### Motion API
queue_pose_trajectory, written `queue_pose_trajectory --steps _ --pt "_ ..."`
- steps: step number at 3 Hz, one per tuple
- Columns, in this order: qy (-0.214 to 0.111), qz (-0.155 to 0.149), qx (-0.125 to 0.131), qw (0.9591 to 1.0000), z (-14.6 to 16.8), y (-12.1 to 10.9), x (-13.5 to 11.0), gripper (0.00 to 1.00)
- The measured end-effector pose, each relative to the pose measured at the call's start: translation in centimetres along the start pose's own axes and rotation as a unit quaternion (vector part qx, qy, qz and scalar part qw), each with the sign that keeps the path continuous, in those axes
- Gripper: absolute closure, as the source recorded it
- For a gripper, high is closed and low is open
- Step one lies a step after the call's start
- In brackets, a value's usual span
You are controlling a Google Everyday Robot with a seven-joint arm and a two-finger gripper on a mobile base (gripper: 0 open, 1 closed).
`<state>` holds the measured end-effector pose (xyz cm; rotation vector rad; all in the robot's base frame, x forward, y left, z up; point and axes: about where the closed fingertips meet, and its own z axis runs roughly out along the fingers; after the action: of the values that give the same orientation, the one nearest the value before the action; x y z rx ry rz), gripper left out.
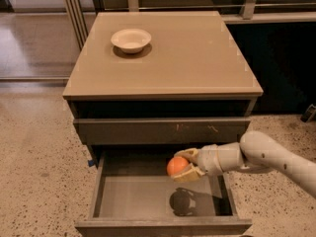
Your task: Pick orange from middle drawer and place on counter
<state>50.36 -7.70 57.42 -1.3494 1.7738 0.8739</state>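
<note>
The orange [176, 165] is small, round and bright. My gripper [184, 165] is shut on it and holds it lifted above the open middle drawer [128, 199], whose flat grey floor carries the round shadow of the fruit. My white arm [266, 157] reaches in from the right. The counter [187, 53] is the tan top slab above, well higher than the orange.
A white bowl [131, 39] stands on the counter's back left. A closed drawer front with pale scratches [163, 131] sits just above the open drawer. Speckled terrazzo floor [34, 172] surrounds the cabinet. A dark panel stands at the right.
</note>
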Motion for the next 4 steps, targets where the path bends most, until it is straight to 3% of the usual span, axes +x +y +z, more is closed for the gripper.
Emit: queue_pose_trajectory --steps 1,2,3,4 --pt "0.021 -0.028 0.02 0.9992 -5.5 -0.3 -9.9 1.0" --pt "0.021 -0.027 0.02 0.9992 -5.5 -0.3 -9.8 1.0" --pt "0.018 -0.028 0.022 0.9992 -6.8 -0.5 -13.0 1.0" --pt "0.007 -0.051 0.039 0.9979 -11.5 -1.4 -22.3 1.0"
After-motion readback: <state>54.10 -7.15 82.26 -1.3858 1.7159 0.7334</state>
